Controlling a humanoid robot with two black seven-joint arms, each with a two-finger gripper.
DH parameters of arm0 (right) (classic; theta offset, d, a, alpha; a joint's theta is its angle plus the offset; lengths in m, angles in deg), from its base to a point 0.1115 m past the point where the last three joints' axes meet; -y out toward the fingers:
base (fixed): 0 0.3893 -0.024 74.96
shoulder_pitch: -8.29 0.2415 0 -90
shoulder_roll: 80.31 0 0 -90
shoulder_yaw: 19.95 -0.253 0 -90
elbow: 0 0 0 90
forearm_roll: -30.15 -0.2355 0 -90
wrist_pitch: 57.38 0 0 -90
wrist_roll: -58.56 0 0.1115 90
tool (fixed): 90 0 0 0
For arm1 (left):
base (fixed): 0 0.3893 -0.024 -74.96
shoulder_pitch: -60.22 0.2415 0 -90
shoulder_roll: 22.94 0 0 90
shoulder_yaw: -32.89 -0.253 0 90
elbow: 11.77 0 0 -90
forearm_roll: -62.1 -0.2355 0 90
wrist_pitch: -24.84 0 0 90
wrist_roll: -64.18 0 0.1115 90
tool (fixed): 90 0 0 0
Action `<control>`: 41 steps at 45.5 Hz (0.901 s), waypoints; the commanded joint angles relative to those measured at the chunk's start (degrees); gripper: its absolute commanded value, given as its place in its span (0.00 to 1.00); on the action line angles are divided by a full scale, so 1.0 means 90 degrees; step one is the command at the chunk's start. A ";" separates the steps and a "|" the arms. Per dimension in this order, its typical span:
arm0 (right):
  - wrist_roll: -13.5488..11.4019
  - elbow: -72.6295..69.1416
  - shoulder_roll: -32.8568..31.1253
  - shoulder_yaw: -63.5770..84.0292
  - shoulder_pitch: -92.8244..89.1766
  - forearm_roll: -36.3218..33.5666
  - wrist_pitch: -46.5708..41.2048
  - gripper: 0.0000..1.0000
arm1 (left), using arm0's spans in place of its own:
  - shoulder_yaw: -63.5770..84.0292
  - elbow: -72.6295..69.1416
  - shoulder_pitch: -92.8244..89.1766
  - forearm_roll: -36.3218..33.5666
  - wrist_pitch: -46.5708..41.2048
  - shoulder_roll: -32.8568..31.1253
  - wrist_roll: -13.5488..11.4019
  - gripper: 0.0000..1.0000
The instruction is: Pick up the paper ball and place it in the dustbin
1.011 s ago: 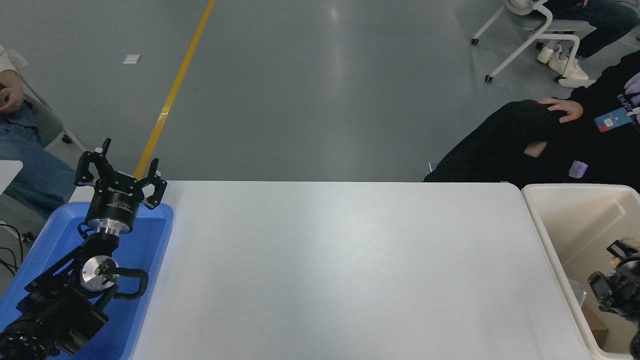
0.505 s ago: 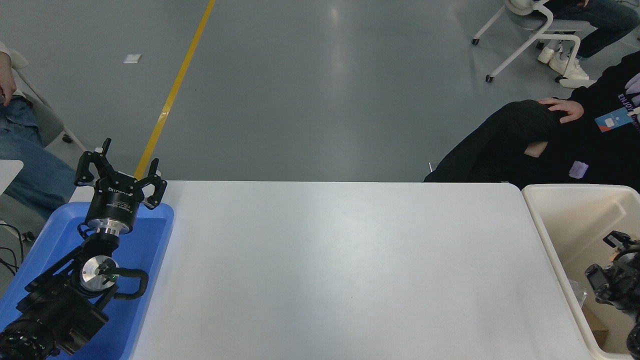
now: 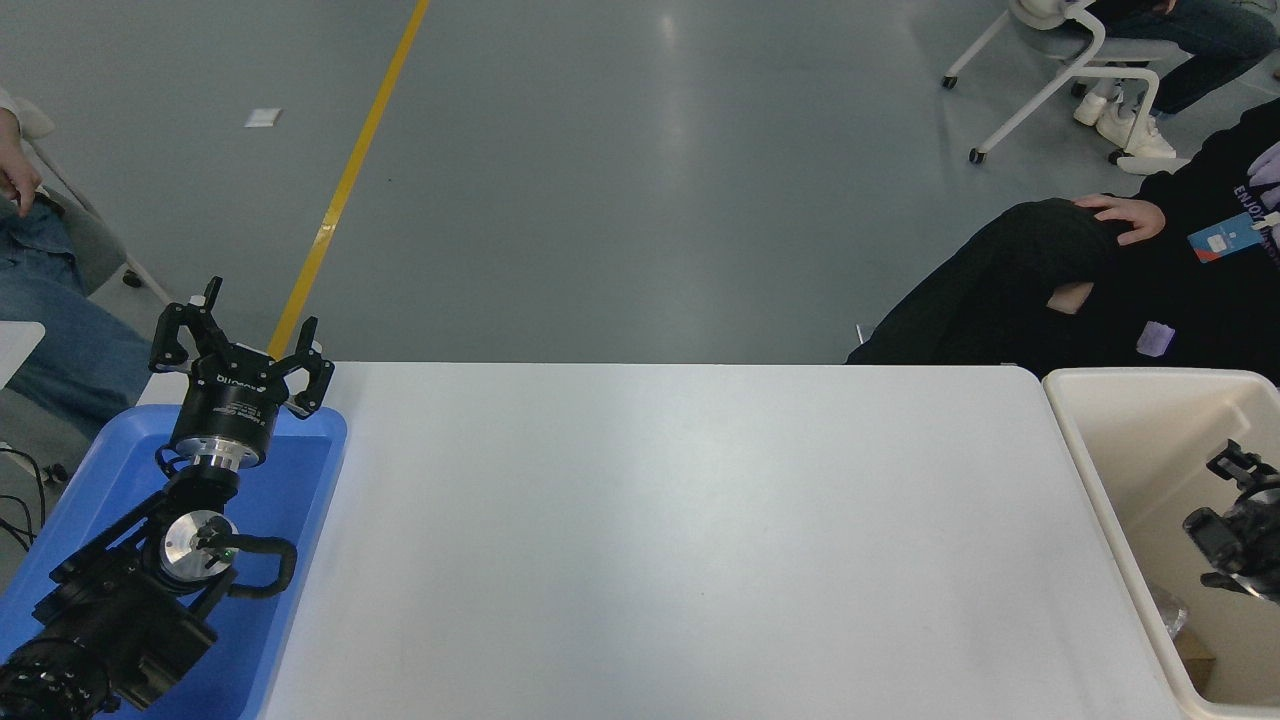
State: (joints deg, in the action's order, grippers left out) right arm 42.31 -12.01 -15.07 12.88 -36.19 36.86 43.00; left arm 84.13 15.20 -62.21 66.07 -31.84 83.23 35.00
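Note:
The cream-white dustbin (image 3: 1085, 460) stands off the table's right end, cut by the picture's edge. My right gripper (image 3: 1240, 468) hangs inside it near the right edge. Only part of the gripper shows, so its state is unclear. The paper ball does not show as such. A tan scrap (image 3: 1195, 668) and some crumpled clear plastic (image 3: 1165, 603) lie at the bin's bottom. My left gripper (image 3: 240, 335) is parked open and empty at the lower left, over the blue tray (image 3: 310, 480).
The white table (image 3: 680, 520) lies between tray and bin. A person in black (image 3: 1100, 290) sits just beyond the dustbin at the far right. Another person's leg in jeans (image 3: 60, 350) is at the far left. A wheeled chair (image 3: 1060, 70) stands at the back right.
My right gripper has moved up the picture inside the dustbin, farther from the camera. The left arm has stayed still. The hand of the person at left has shifted slightly.

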 commanded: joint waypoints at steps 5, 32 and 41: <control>-0.0020 -0.2092 -0.0979 0.0141 0.1085 -0.0013 -0.0070 1.00 | 0.0000 0.0002 -0.0001 -0.0001 0.0000 0.0000 0.0000 0.99; -0.0030 -0.5540 -0.0853 0.3168 0.4747 -0.0218 -0.1904 1.00 | 0.0000 0.0002 -0.0010 -0.0001 0.0009 0.0000 0.0010 0.99; -0.0030 -0.5883 -0.0512 0.3226 0.6308 -0.0247 -0.4528 1.00 | 0.0000 0.0002 -0.0001 -0.0001 0.0000 0.0000 0.0010 0.99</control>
State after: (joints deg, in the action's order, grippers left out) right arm 42.03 -58.98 -22.90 38.46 5.02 34.95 24.12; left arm 84.13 15.21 -62.29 66.07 -31.84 83.23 35.10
